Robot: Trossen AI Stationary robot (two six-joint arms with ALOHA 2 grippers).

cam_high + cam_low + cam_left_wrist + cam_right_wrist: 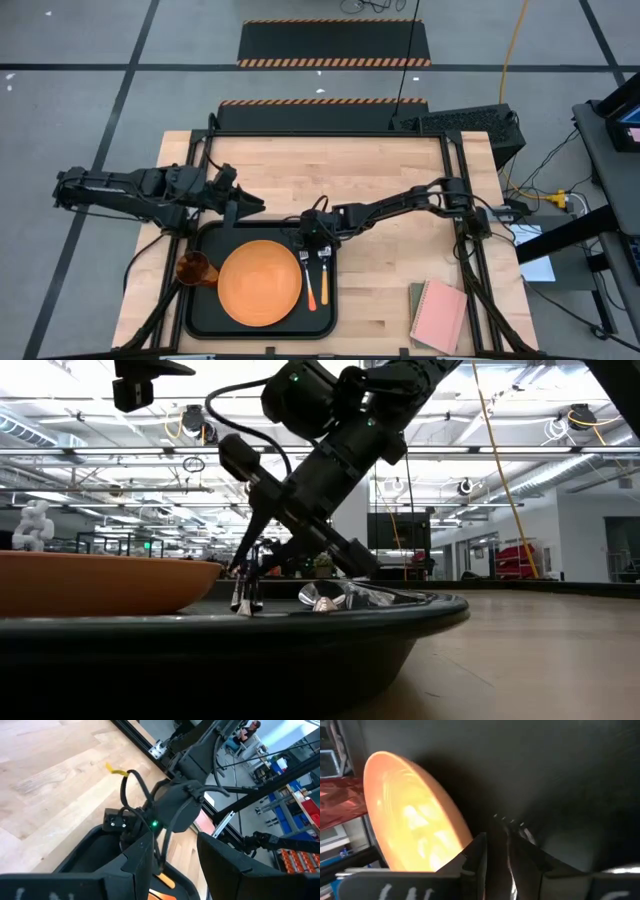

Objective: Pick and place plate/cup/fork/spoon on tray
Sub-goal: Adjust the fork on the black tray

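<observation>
Tray, black with a raised rim, sat on the desk and served as the landmark for everything else. Inside it lay the plate, filling most of its middle. The cup stood at the tray's left edge, touching the plate's side. Right of the plate, still inside the tray, the spoon and the fork lay side by side, metal ends pointing toward the tray's far rim.

The right gripper was down over the tray's far right part, directly above those metal ends. Its jaws stood narrow, with the fork's tines just beyond the tips; whether they pinched anything, I could not tell. The left gripper hovered just past the tray's far rim, holding nothing, jaws partly apart. A pink notebook lay well to the tray's right.
</observation>
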